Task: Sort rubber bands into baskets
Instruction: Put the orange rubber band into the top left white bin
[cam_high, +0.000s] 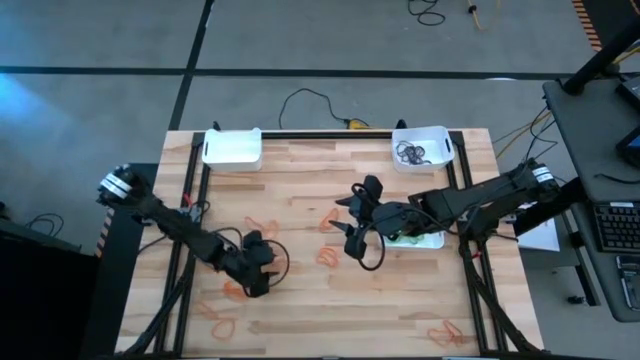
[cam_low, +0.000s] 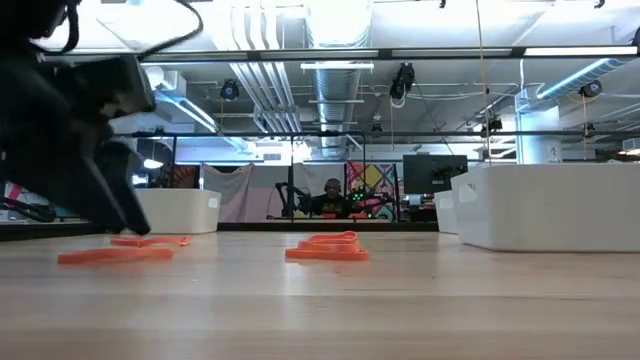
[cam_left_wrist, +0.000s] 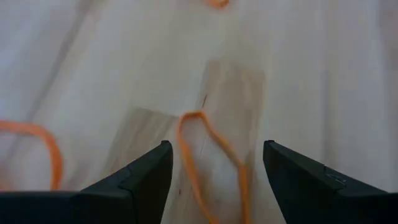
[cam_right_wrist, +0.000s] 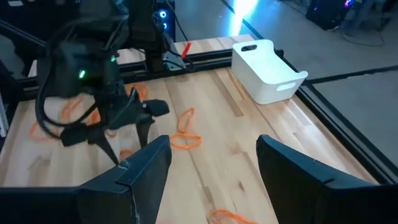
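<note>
The desk (cam_high: 300, 190) carries two white baskets (cam_high: 232, 148) at its far edge and a third under the right arm. The left gripper (cam_left_wrist: 214, 180) is down at the wood, jaws released, an orange rubber band (cam_left_wrist: 211, 155) lying between them. The right gripper (cam_right_wrist: 214, 168) hovers mid-desk, jaws released and empty.

Worktop (cam_high: 300, 320): pale jointed wood planks, smooth, matt, grain visible. Baskets at far corners (cam_high: 232, 148) (cam_high: 422, 146): white moulded plastic, smooth, faint sheen. Rubber bands (cam_left_wrist: 208, 162): orange rubber, matt, thin. Left gripper (cam_left_wrist: 214, 177) and right gripper (cam_right_wrist: 214, 177): dark matt plastic-looking fingers. Frame rails (cam_high: 480, 290): black metal.
</note>
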